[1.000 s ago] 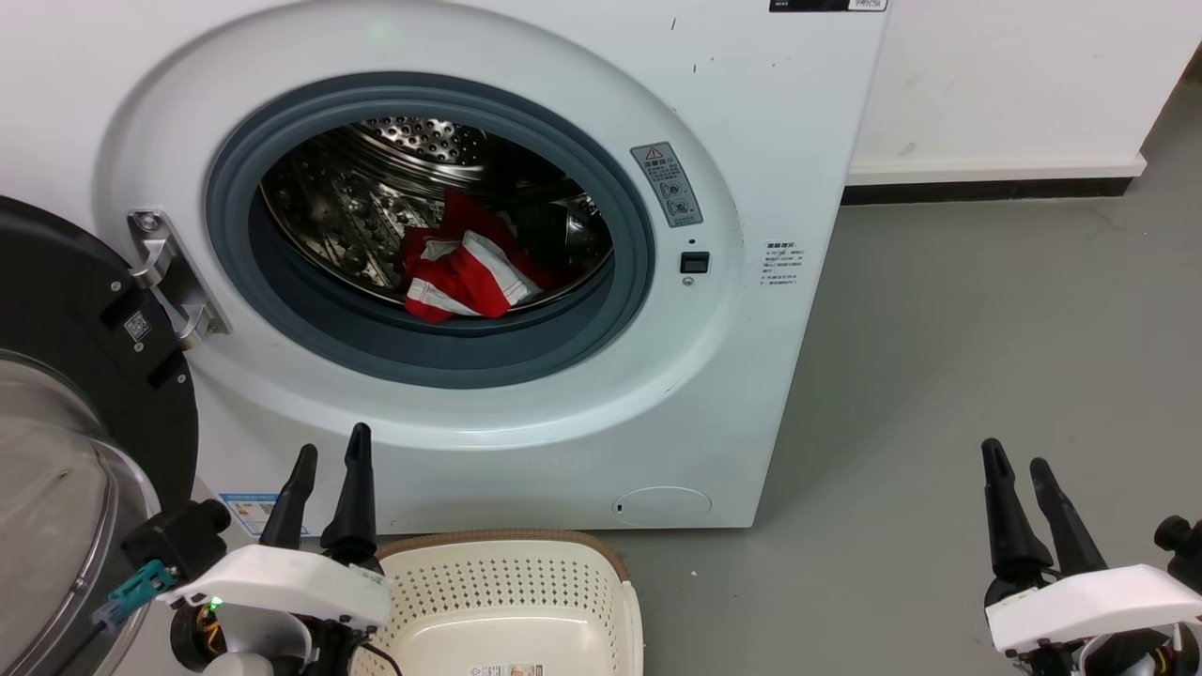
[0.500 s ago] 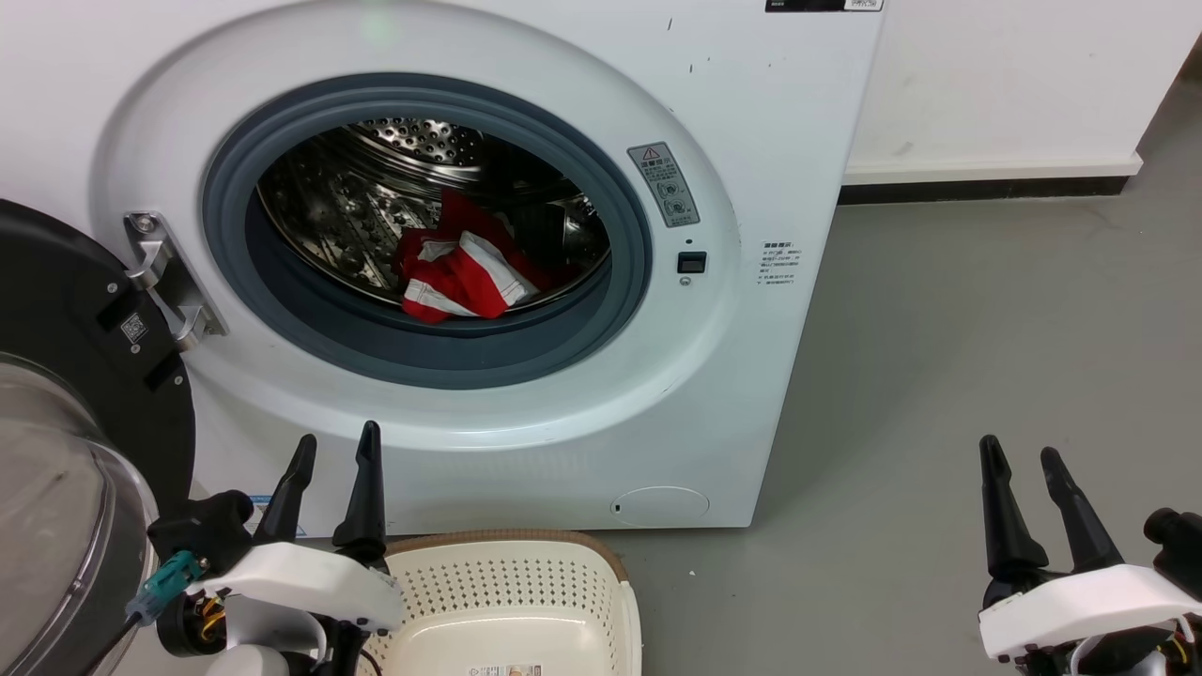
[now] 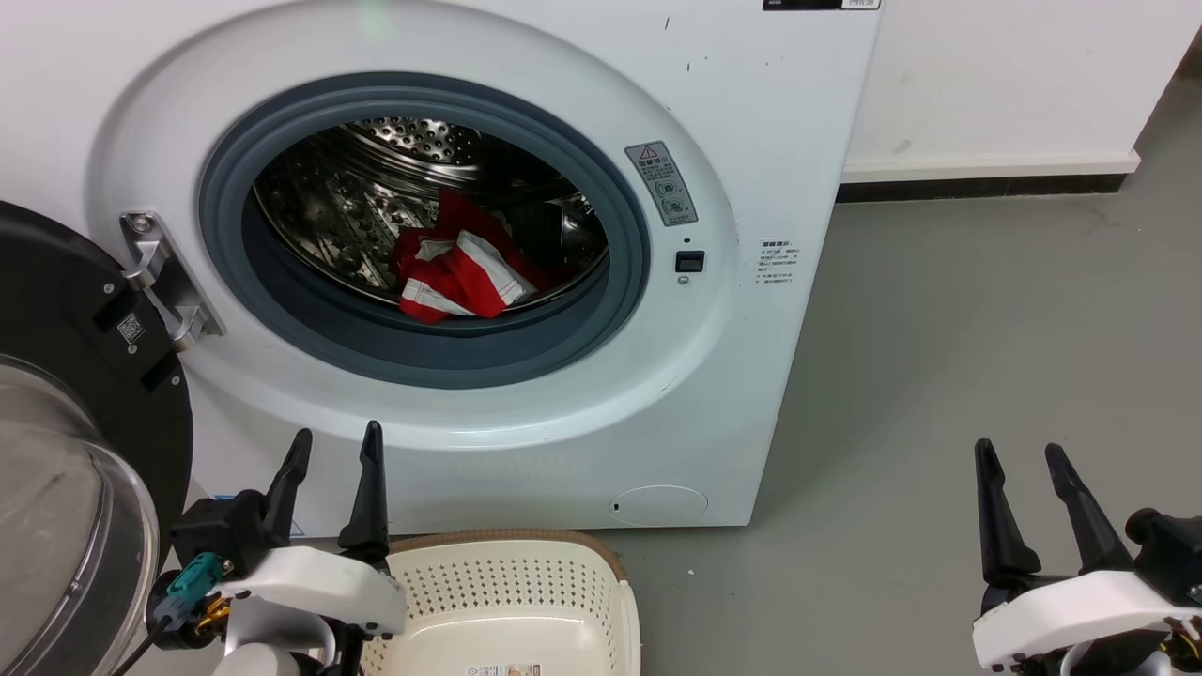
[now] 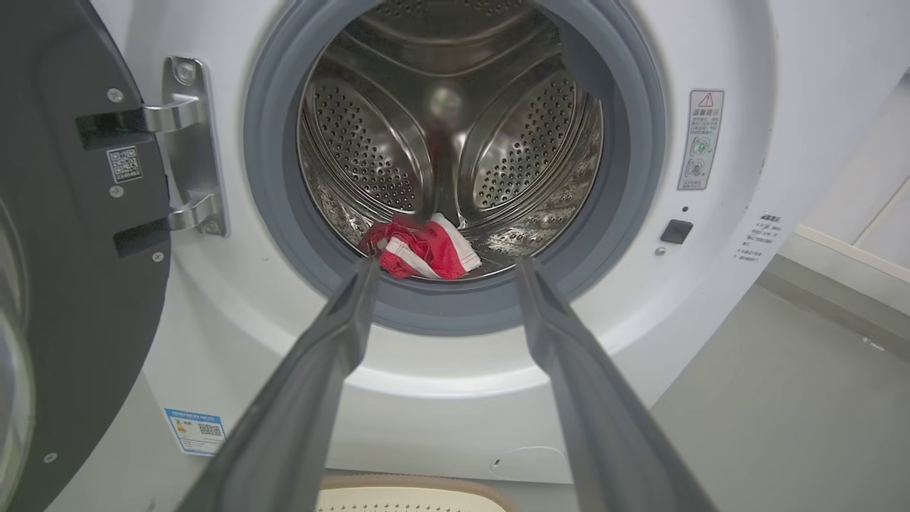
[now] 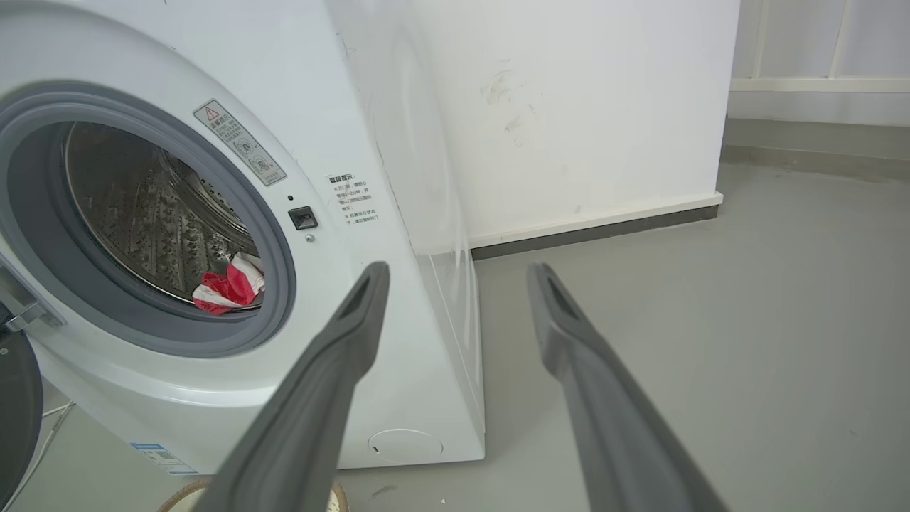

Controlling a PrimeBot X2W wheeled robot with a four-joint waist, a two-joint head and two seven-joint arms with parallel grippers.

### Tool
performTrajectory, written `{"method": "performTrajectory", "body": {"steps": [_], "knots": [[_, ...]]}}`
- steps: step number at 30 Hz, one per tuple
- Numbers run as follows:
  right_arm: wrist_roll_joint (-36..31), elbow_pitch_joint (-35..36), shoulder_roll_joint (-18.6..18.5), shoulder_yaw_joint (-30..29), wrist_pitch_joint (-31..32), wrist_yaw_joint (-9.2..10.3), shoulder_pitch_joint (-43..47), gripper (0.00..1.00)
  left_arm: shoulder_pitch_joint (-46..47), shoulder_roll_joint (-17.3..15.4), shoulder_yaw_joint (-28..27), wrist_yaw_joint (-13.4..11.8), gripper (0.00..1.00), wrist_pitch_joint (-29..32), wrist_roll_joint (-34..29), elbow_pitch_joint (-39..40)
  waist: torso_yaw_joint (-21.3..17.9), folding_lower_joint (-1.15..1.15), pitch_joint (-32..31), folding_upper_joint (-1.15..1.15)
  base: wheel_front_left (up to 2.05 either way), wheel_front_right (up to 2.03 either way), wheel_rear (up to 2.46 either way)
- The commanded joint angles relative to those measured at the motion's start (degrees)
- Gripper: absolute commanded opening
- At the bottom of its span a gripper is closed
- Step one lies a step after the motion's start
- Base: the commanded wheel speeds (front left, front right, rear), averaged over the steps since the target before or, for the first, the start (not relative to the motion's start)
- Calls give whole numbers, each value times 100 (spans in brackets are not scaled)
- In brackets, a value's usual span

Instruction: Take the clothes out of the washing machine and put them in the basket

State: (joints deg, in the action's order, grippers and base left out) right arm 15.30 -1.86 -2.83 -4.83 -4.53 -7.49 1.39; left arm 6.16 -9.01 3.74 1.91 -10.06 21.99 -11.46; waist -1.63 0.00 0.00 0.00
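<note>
Your left gripper (image 3: 336, 441), lower left, and right gripper (image 3: 1019, 455), lower right, hold their fingers apart and empty, ready for the red-and-white garment (image 3: 460, 277) lying in the drum (image 3: 366, 202) of the washing machine (image 3: 751, 141), centre-left, with the basket (image 3: 507, 575) parked beneath to receive it.

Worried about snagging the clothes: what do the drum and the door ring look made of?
The drum looks like polished steel: shiny, reflective, perforated. The ring looks like matt grey rubber, though it could be soft plastic.
</note>
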Motion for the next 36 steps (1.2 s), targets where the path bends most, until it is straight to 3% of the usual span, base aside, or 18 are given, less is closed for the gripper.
{"method": "performTrajectory", "body": {"steps": [1,36], "knots": [[-135,87,-10,-4,-48,0,19,100,85,-61,23,-37,100,-47,-131,25,1,0,-1,0,0,0,0],[-1395,150,-8,-74,-352,1,150,100,101,-17,-56,-40,100,-458,-1561,-311,-3,0,-29,0,0,0,0]]}}
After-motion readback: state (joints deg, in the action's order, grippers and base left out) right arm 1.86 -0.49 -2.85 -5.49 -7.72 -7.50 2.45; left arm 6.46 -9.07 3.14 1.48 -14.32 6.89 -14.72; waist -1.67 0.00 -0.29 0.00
